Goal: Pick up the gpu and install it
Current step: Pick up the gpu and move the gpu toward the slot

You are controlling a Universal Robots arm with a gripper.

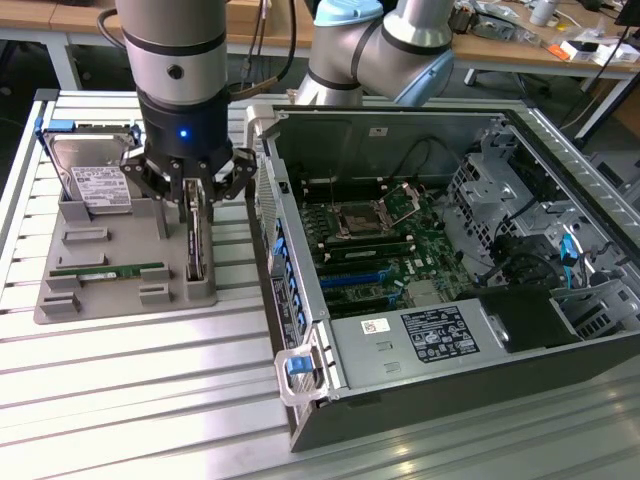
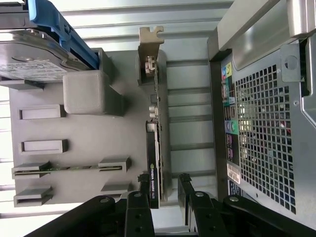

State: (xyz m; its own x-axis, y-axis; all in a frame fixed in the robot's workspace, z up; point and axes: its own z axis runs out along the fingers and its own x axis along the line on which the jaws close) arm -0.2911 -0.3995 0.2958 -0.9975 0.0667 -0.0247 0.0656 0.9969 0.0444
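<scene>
The gripper (image 1: 193,200) hangs with jaws apart astride the gpu (image 1: 196,250), which stands on edge in the grey holder (image 1: 120,305) at the exterior view's left. An off-centre close could tilt the card or jam it in its slot. Counted: one gpu, one hard drive (image 1: 95,182), one memory stick (image 1: 108,270), one open computer case (image 1: 400,118).

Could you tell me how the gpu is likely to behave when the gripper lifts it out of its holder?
The gpu looks like a thin rigid board, so it should stay stiff. Standing on edge in the grey holder, it may tip or bind if pulled crookedly. Its exposed components probably call for gentle pressure.
</scene>
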